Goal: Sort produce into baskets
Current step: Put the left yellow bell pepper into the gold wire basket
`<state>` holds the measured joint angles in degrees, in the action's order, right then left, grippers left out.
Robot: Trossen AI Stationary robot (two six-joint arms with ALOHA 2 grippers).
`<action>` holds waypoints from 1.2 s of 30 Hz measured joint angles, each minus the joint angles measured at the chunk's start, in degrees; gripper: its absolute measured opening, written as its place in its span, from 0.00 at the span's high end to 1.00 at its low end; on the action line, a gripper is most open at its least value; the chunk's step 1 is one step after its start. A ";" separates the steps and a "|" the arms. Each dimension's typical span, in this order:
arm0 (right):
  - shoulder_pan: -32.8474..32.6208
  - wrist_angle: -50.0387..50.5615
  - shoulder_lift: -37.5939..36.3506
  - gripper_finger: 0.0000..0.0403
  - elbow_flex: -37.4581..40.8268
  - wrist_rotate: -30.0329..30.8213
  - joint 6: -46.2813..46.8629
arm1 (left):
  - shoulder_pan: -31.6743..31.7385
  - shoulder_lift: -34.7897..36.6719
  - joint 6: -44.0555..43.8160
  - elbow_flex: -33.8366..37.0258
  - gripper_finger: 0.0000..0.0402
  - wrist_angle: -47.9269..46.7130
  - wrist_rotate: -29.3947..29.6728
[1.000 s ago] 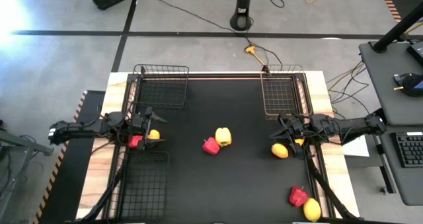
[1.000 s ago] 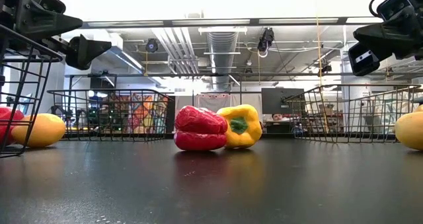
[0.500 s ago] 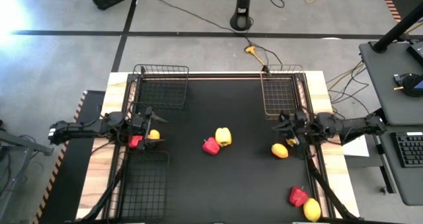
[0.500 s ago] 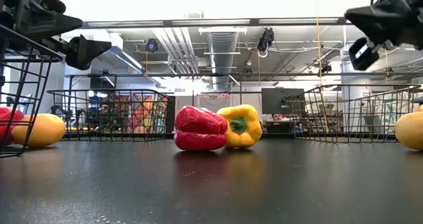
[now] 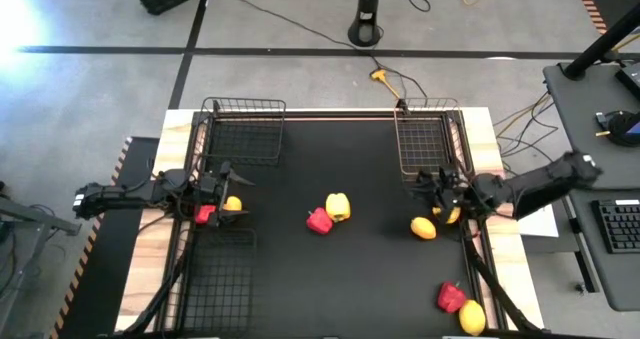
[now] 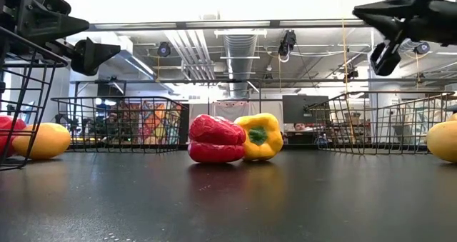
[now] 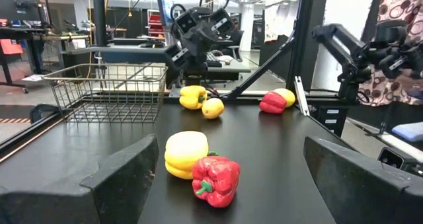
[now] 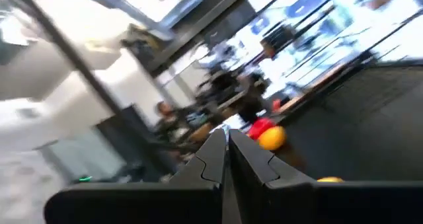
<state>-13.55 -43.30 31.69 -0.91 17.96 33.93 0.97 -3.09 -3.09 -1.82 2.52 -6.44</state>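
Note:
My left gripper (image 5: pixel 235 191) is open and hovers above a yellow oval (image 5: pixel 232 204) and a red pepper (image 5: pixel 205 215) at the table's left; it also shows in the low view (image 6: pixel 93 53). My right gripper (image 5: pixel 424 182) is shut, empty and raised (image 6: pixel 360 13), near a yellow pepper (image 5: pixel 447 215) and a lemon-like oval (image 5: pixel 423 228). A red pepper (image 5: pixel 320 220) and a yellow pepper (image 5: pixel 339 206) touch at mid-table. A red pepper (image 5: pixel 450 297) and a yellow piece (image 5: pixel 471 317) lie at the near right.
A black wire basket (image 5: pixel 243 129) stands at the far left, a coppery one (image 5: pixel 430 144) at the far right, and another black one (image 5: pixel 215 279) at the near left. Bare black tabletop lies between the mid-table peppers and the near edge.
My right gripper was already well above the table and has tipped its fingers upward, drawing slightly toward the far edge. The produce has stayed where it was.

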 joint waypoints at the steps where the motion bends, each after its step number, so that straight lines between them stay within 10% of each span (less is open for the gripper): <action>1: -0.75 -0.99 3.31 0.97 -0.81 2.52 -1.75 | 0.00 0.00 0.01 -0.01 0.10 0.00 0.00; 11: -2.07 1.99 27.05 0.97 -23.44 6.64 -18.36 | 0.01 0.02 0.00 0.00 0.10 0.00 0.00; 23: -1.51 70.36 42.08 0.97 -61.36 13.06 -4.93 | -0.01 0.00 0.00 0.00 0.10 0.00 -0.01; 36: 8.88 97.81 66.20 0.83 -91.58 -15.55 -10.78 | 0.01 0.00 0.02 0.00 0.10 0.00 -0.02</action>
<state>-4.66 54.51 97.89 -92.49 2.41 23.15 0.97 -3.09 -3.08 -1.82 2.52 -6.46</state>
